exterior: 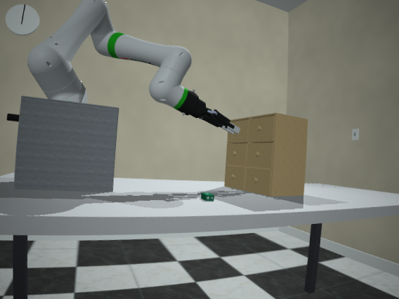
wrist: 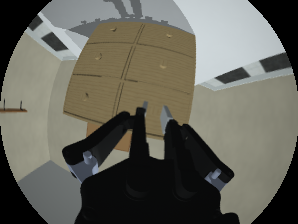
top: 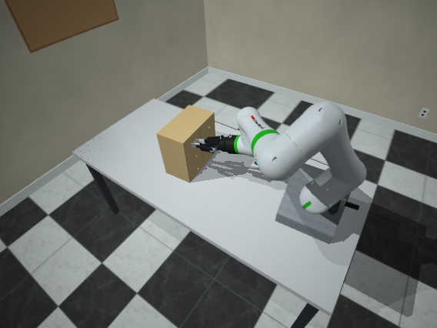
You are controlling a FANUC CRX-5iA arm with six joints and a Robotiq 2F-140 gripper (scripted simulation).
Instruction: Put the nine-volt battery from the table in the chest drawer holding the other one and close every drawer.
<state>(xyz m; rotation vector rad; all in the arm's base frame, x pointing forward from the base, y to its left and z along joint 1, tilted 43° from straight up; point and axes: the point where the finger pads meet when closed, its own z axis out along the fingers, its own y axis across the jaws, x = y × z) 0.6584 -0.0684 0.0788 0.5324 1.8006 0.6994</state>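
Item: small chest point(exterior: 288, 154), wooden, six drawers counted (two columns of three), all seen pushed in; one knob per drawer.

Item: nine-volt battery point(exterior: 207, 196), one counted on the table point(exterior: 140, 210), green, lying in front of the chest and apart from it.

Item: end effector point(exterior: 234, 129), one, fingers narrowed to a small gap with nothing between them, poised at the upper drawer point(exterior: 239, 130) on the arm's side.

Handling note: the knob is judged best hooked squarely and the tray drawn out under half its length (droop is risked beyond that), with the pull kept straight so the chest is not dragged.
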